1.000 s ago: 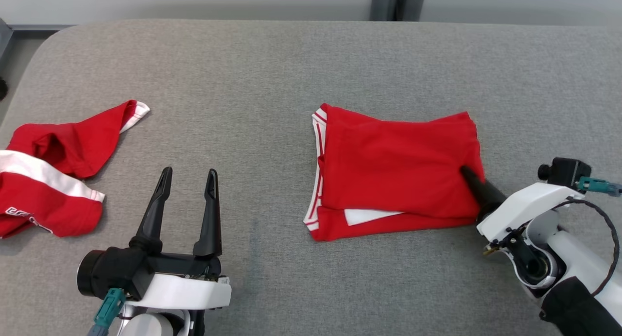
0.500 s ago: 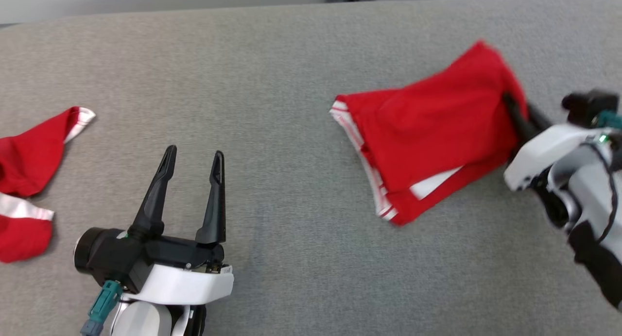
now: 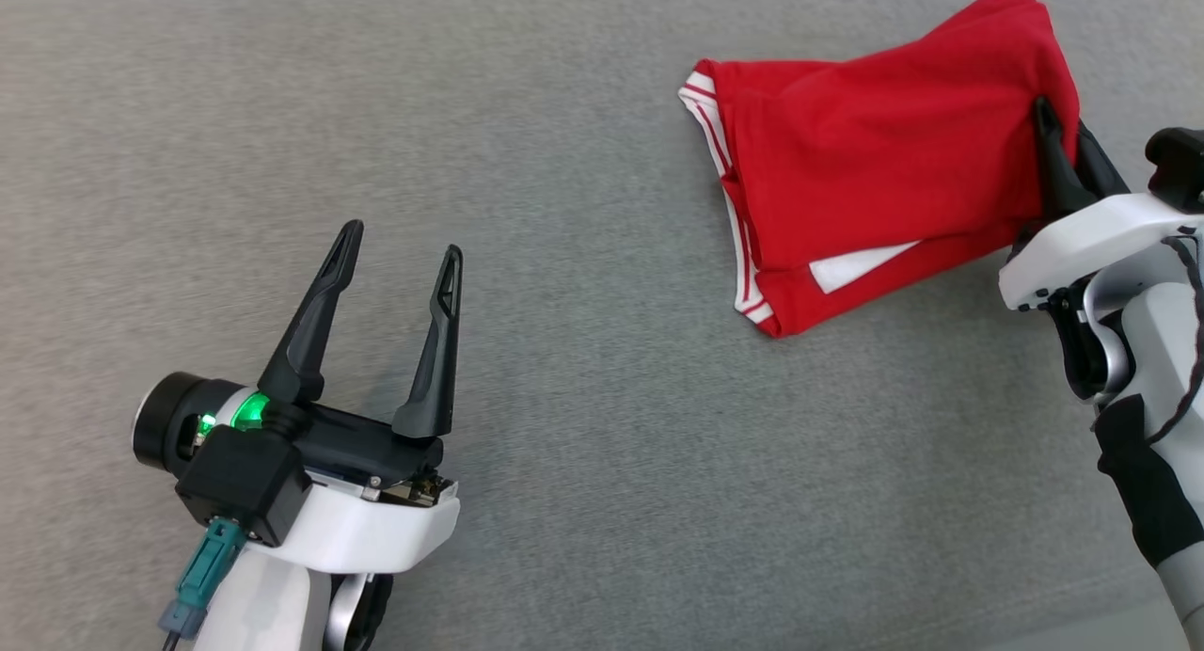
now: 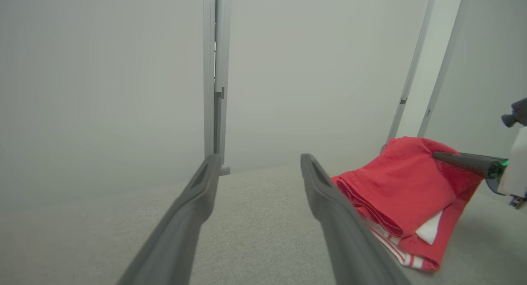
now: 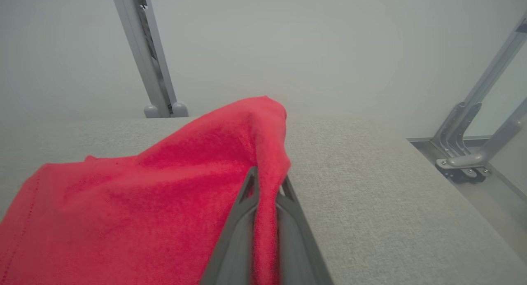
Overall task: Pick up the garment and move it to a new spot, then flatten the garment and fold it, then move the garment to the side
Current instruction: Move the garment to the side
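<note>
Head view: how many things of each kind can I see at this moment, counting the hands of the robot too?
red garment: 1
robot hands: 2, the left hand open, the right hand shut on the red garment
grey surface: 1
Total: 4

The table (image 3: 564,500) was big and grey, with a soft, fuzzy cloth top. Behind it stood a pale grey wall (image 4: 103,71), with a tall metal post (image 4: 215,71) going straight up from just past the table's back edge. Past the table's side edge, shiny metal brackets (image 5: 463,161) sat low down beside a leaning metal bar (image 5: 488,77).
</note>
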Robot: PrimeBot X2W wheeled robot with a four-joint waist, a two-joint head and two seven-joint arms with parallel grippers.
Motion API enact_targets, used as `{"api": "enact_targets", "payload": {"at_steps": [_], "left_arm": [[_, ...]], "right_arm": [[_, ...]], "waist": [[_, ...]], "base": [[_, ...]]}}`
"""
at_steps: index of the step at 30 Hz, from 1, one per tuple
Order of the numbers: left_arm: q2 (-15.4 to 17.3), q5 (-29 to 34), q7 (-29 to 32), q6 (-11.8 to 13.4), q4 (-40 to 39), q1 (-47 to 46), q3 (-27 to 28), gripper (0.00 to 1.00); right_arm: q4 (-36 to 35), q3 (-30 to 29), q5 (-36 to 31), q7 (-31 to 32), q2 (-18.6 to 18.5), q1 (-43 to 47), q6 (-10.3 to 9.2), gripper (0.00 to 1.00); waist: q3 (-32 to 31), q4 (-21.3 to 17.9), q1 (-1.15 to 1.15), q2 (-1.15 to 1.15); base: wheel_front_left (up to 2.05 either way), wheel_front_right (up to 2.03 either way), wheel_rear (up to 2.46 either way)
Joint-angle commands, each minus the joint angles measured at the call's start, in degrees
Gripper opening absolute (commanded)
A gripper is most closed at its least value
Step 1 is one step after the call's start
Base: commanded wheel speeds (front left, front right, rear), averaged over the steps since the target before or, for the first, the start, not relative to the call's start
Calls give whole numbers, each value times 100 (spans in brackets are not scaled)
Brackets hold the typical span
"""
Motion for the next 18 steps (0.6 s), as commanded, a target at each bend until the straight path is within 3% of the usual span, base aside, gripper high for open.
{"api": "enact_targets", "payload": {"at_steps": [1,9,18], "left_arm": [[91,65,-9,-42,-39,-126,-17,100],[260,201,7,-111,-232,-386,-177,100],[377,273,279,-152,-773,-744,-400,100]], "right_arm": [[-48,-185,-206,-38,48,-66,-1,0],[-157,-852,-824,-38,131,-422,0,0],[-269,-1665,-1598,-38,-55,-1010,0,0]], "waist": [[234,-306,0,0],[549,-579,0,0],[1116,-529,0,0]], "base": [[0,0,0],[0,0,0],[0,0,0]]}}
